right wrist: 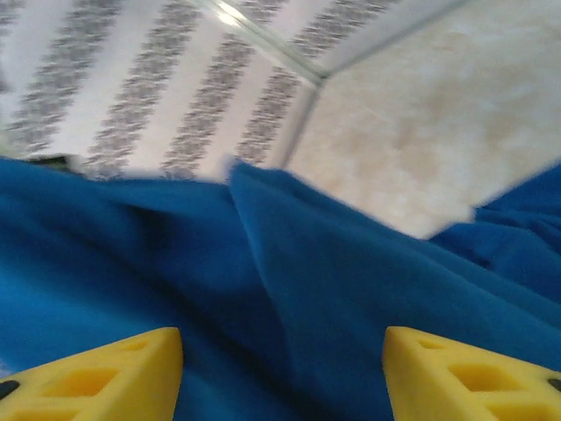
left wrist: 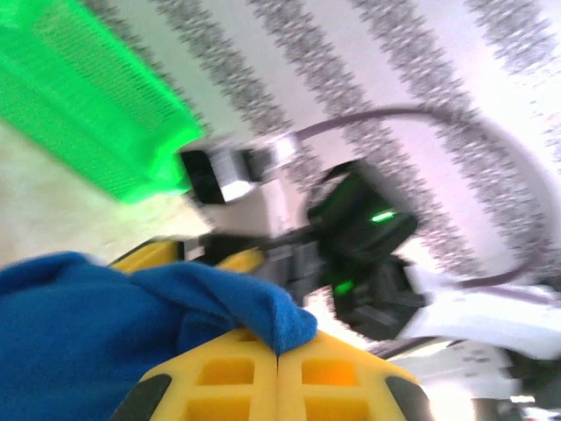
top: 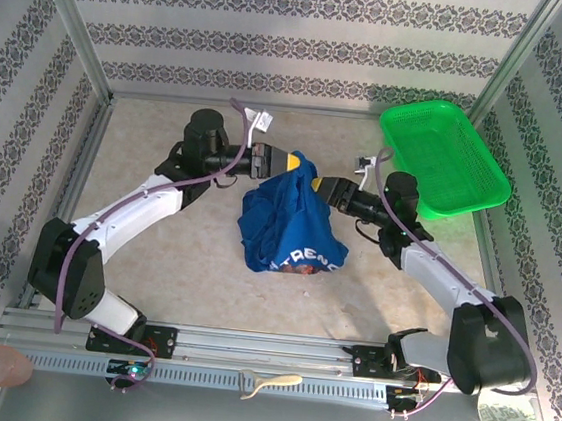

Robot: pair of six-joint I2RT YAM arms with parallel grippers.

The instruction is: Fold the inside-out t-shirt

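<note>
Top view, t-shirt (top: pixel 289 227): blue and bunched, held up by its far end over the middle of the table (top: pixel 158 228); the white lettering faces near.
Top view, left gripper (top: pixel 303 165): at the bundle's far top.
Top view, right gripper (top: pixel 321 185): just right of it, at the same peak.
Top view, basket (top: pixel 445 159): green, far right, apart from the t-shirt.
Left wrist view, left gripper (left wrist: pixel 279 360): yellow jaws pressed together, with a blue fold pinched between them.
Right wrist view, right gripper (right wrist: pixel 280 342): jaws spread wide, with the t-shirt lying loose between them and nothing clamped.
Step in hand: probably regrasping the lifted t-shirt before spreading it.
Next move: the right gripper needs a fresh hold on an edge away from the left's, then the two must draw apart.
</note>
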